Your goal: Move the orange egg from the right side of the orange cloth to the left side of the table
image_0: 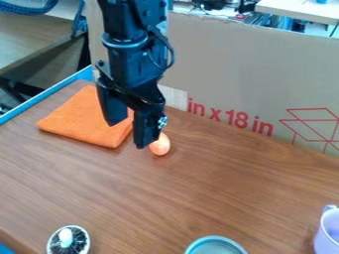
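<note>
The brown wood-grain table (245,198) is bounded at the far side by an upright cardboard panel (232,74), on which red print is carried. The black arm (129,54) is positioned over the far left part of the table, angled downward. Beneath and behind it, a folded orange cloth (79,116) is laid flat at the far left. The tool (128,135) is set wide, its fingers spread apart, and nothing is held. A pale purple mug (329,235) is located at the near right edge. A round dish (215,238) is placed at the near side, right of center. A round black-and-silver item (68,243) with a white knob is placed at the near left. A small orange ball (159,146) is situated just right of the tool; whether contact is made cannot be determined.
</note>
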Available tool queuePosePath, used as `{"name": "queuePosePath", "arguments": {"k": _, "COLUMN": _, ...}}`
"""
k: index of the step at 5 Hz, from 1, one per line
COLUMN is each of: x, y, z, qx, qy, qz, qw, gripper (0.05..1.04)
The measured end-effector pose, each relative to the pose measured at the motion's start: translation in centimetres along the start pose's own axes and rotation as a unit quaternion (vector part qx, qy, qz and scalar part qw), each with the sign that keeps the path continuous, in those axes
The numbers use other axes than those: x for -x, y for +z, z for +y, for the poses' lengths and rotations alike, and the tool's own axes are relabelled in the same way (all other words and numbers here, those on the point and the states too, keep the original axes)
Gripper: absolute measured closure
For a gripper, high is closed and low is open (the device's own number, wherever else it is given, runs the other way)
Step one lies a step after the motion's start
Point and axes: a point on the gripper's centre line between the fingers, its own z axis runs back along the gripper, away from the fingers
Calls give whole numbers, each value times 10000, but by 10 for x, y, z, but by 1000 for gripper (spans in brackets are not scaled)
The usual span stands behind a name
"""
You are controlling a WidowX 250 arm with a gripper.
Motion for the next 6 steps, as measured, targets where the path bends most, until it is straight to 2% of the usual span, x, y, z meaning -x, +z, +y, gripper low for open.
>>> {"name": "queuePosePath", "arguments": {"k": 1, "x": 1, "y": -6, "z": -1, "qx": 36, "qy": 13, "qz": 118, "qw": 9999, "gripper": 83}}
{"name": "queuePosePath", "arguments": {"k": 2, "x": -20, "y": -9, "z": 12, "qx": 71, "qy": 379, "qz": 31, "qw": 9992, "gripper": 83}}
{"name": "queuePosePath", "arguments": {"k": 3, "x": -46, "y": -32, "z": 28, "qx": 177, "qy": 1047, "qz": 184, "qw": 9942, "gripper": 83}}
{"name": "queuePosePath", "arguments": {"k": 4, "x": -66, "y": -47, "z": 38, "qx": 110, "qy": 1448, "qz": 356, "qw": 9888, "gripper": 83}}
{"name": "queuePosePath", "arguments": {"k": 5, "x": -81, "y": -64, "z": 47, "qx": -33, "qy": 1994, "qz": 565, "qw": 9783, "gripper": 83}}
{"name": "queuePosePath", "arguments": {"k": 6, "x": -84, "y": -67, "z": 55, "qx": -302, "qy": 2535, "qz": 743, "qw": 9640, "gripper": 83}}
